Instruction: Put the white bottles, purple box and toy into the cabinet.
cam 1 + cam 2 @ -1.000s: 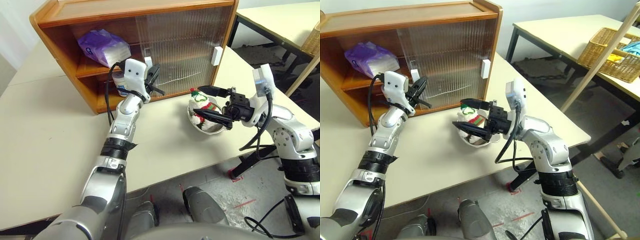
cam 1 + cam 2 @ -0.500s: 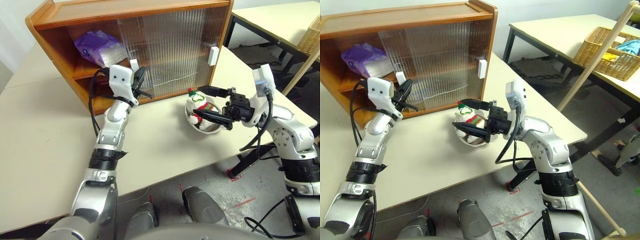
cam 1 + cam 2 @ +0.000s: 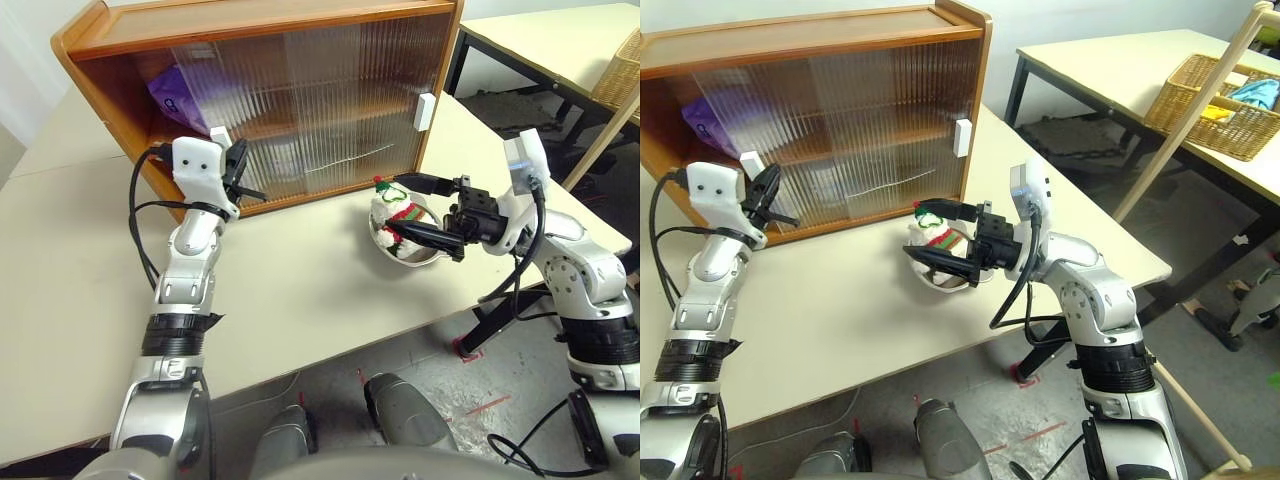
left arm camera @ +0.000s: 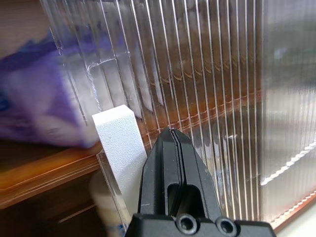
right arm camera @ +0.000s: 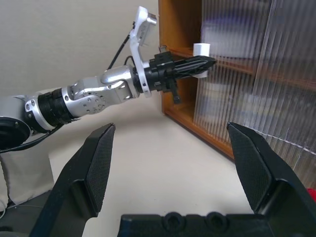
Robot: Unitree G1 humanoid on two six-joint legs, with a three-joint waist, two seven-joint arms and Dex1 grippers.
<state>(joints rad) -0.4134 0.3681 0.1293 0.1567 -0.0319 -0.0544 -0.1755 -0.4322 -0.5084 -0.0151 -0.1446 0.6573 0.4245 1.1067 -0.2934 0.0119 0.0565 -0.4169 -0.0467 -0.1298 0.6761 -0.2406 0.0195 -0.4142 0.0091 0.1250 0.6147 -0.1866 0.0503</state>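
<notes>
In the eye views the closed left gripper has pushed the cabinet door leftward, almost covering the purple box. In the wrist views the right gripper waits open; the toy remains outside

The left arm is reaching forward over the table's left part, its gripper pointing ahead and slightly up with both black fingers pressed together, apparently holding nothing. The right arm is bending in from the table's right edge, its gripper pointing left, fingers spread wide apart.
</notes>
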